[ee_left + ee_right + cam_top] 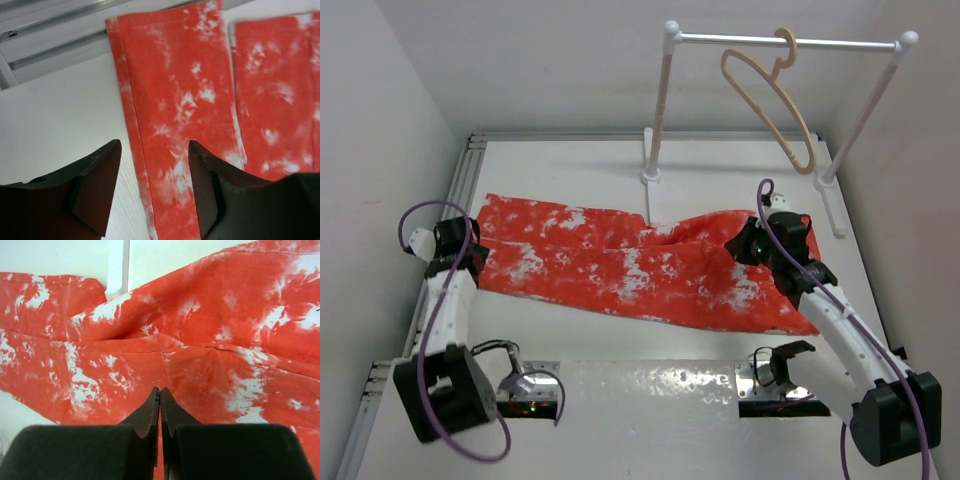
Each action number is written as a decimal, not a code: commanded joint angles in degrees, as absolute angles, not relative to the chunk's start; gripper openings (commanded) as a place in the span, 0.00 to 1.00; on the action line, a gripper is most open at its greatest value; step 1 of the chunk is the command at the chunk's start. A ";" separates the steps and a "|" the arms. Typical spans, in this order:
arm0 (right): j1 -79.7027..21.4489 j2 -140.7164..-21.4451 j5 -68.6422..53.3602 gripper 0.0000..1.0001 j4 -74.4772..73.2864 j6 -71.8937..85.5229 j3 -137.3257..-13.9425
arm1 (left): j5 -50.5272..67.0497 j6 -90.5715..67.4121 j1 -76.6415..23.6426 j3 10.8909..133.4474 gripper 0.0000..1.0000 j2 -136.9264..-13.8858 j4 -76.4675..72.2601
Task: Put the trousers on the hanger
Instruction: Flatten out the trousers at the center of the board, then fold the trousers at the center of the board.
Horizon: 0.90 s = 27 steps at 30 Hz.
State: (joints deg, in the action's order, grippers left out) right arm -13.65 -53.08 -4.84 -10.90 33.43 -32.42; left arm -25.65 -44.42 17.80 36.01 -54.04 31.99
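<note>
The red-orange trousers with white blotches lie spread flat across the table, leg ends to the left and the wider end to the right. The tan wooden hanger hangs by its hook from the white rail at the back right, away from both arms. My left gripper hovers at the left leg ends. In the left wrist view it is open, straddling the edge of one trouser leg. My right gripper is over the right part of the trousers. Its jaws are shut with nothing between them.
The white rail stands on two posts at the back, and one post foot touches the trousers' far edge. An aluminium frame borders the table on the left. White walls close in on three sides.
</note>
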 commanded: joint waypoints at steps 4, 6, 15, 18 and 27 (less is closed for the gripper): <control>-13.89 -51.95 -5.01 0.02 -9.14 33.49 -31.99 | -15.22 -42.73 30.65 39.04 0.48 -65.73 23.75; -13.89 -51.33 -4.40 0.05 -9.40 33.49 -31.91 | -12.84 -41.76 36.09 38.06 0.45 -68.28 23.29; -13.89 -51.68 -6.68 0.18 -8.44 33.66 -31.64 | -12.58 -40.34 39.55 39.20 0.51 -77.34 19.52; -13.89 -51.77 -6.42 0.23 -8.53 33.66 -31.55 | -9.15 -41.39 39.64 38.15 0.49 -79.27 16.71; -13.62 -52.01 14.73 0.40 -11.78 35.16 -28.65 | -2.73 -44.65 39.38 34.64 0.21 -85.25 9.76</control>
State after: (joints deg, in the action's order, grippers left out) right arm -13.74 -50.43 1.72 -11.64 34.59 -29.10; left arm -6.26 -43.20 39.11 36.75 -83.72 13.54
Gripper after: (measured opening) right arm 0.389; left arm 0.242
